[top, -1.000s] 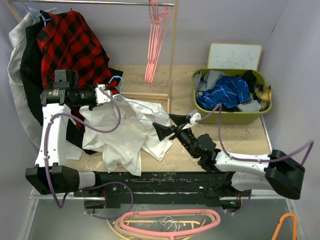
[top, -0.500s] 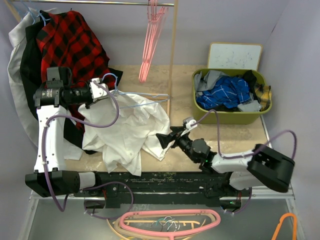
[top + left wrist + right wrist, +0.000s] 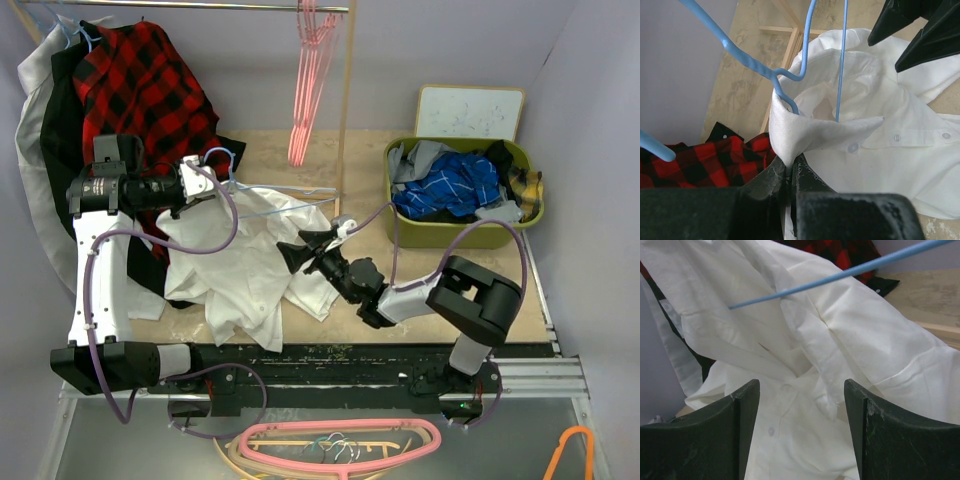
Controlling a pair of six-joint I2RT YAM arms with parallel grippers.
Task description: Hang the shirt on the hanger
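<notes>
The white shirt (image 3: 250, 265) lies crumpled on the table, its collar lifted at the left. My left gripper (image 3: 205, 180) is shut on the collar fold (image 3: 790, 150). The light-blue hanger (image 3: 285, 192) sits at that collar. Its twisted neck (image 3: 752, 60) runs into the fold just above my jaws, and one wire (image 3: 841, 60) goes down inside the collar. My right gripper (image 3: 288, 254) is open and empty, hovering just over the shirt's right side. In the right wrist view its gripper (image 3: 801, 384) frames the shirt's button placket (image 3: 790, 405), with a hanger wire (image 3: 840, 274) crossing above.
A red-and-black plaid shirt (image 3: 150, 90) and dark clothes hang on the rail at the back left. Pink hangers (image 3: 305, 90) hang beside the wooden rack post (image 3: 346, 110). A green basket (image 3: 530, 215) with a blue checked garment stands at the right. More pink hangers (image 3: 340, 440) lie below the front edge.
My right arm has swung left, and its open gripper is now over the shirt. My left gripper lifted the collar and hanger slightly a second ago and has held still since.
</notes>
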